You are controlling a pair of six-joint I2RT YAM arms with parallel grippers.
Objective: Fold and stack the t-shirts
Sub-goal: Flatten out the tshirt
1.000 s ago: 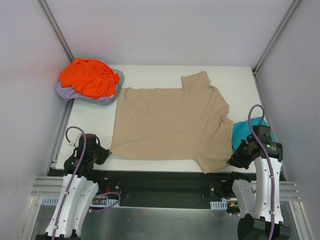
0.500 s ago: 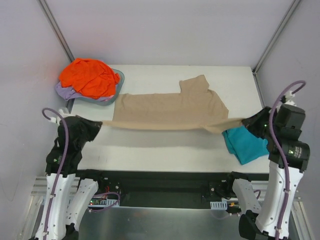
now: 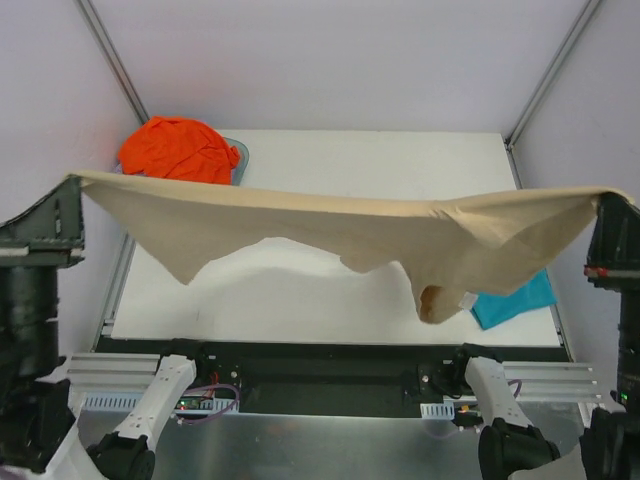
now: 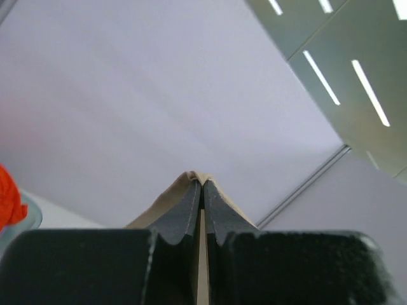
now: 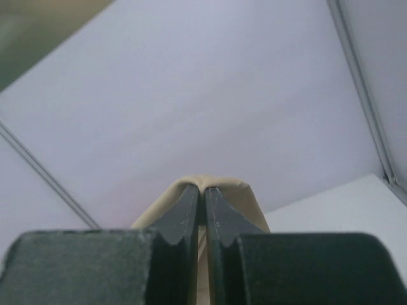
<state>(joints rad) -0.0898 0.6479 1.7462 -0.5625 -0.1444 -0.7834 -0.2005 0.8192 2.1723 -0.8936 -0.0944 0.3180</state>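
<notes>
The left gripper [image 4: 202, 186] and right gripper [image 5: 204, 189] each clamp a corner of the tan t-shirt [image 3: 330, 225], stretched in the air over the table [image 3: 380, 160]; the orange t-shirt [image 3: 175, 150] is heaped far left, and the teal t-shirt [image 3: 515, 300] lies near right

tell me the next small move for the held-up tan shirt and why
Probably lower both ends together toward the table: the tan shirt hangs stretched in midair, pinched by the left gripper and right gripper, its loose edge sagging.
</notes>
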